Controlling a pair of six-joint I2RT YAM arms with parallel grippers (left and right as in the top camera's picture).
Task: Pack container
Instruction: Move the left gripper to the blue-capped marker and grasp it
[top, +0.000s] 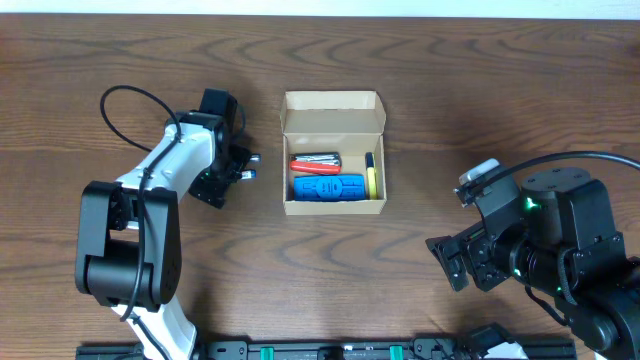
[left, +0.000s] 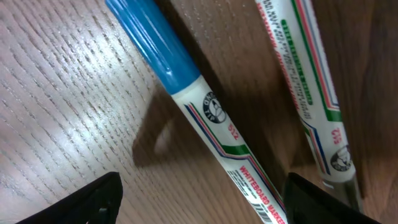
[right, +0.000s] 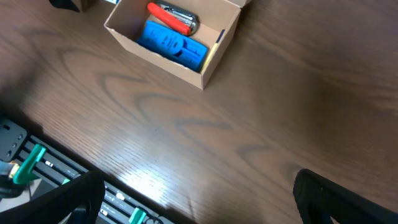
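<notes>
Packing under way: the tan cardboard container sits mid-table with its flap lid folded back toward the far side, so that both arms can reach in from above. It already holds a flat, blocky blue plastic tool along the near wall, a red-handled tool behind it and a yellow item tucked at the right end.

Just left of the box, the left gripper is down low over the wooden table. Its fingers are spread apart, with a blue-capped whiteboard marker lying slantwise between them. They do not appear to touch it. A second marker, striped green, lies alongside to the right, close enough that a clumsy pinch could nudge it. The straddling pose suggests the blue-capped one is the next thing bound for the box.

The right gripper hangs above bare table at the near right, well apart from the box. Its jaws are wide and hold nothing. It appears parked out of the way, while its wrist camera looks toward the open container.
</notes>
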